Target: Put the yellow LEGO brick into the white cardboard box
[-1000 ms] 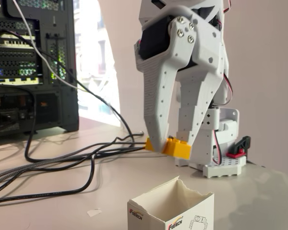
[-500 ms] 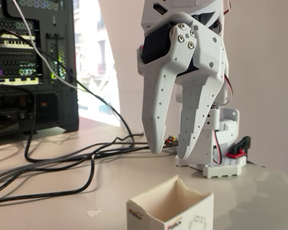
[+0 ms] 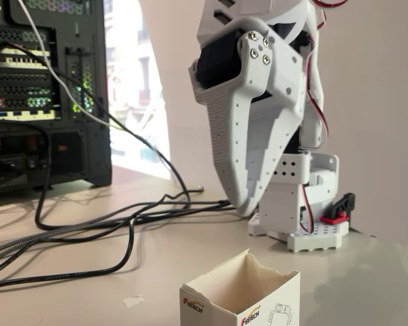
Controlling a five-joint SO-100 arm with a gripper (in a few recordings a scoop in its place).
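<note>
The brick's place cannot be told from the fixed view: nothing yellow sits between the fingers or on the bare table (image 3: 374,285), and the floor of the box is hidden behind its near wall, so it may well lie inside.

Work from the big things down. The computer tower (image 3: 47,102) stands well off at the left and need not concern you. The arm's base (image 3: 319,234) sits behind the box; lift away toward it, not forward. The gripper (image 3: 247,207) hangs above and a little behind the box (image 3: 241,299), pointing down, its jaws drawn together with nothing held. Raise it straight up before you swing, so the tips do not catch the torn rim; the box looks light and would likely slide or tip at a nudge. The cables (image 3: 88,231) run across the table at the left, below the fingers' height, so keep any sideways move high. A small scrap (image 3: 133,300) lies left of the box; ignore it. Then look into the box from above to confirm the brick is there.
</note>
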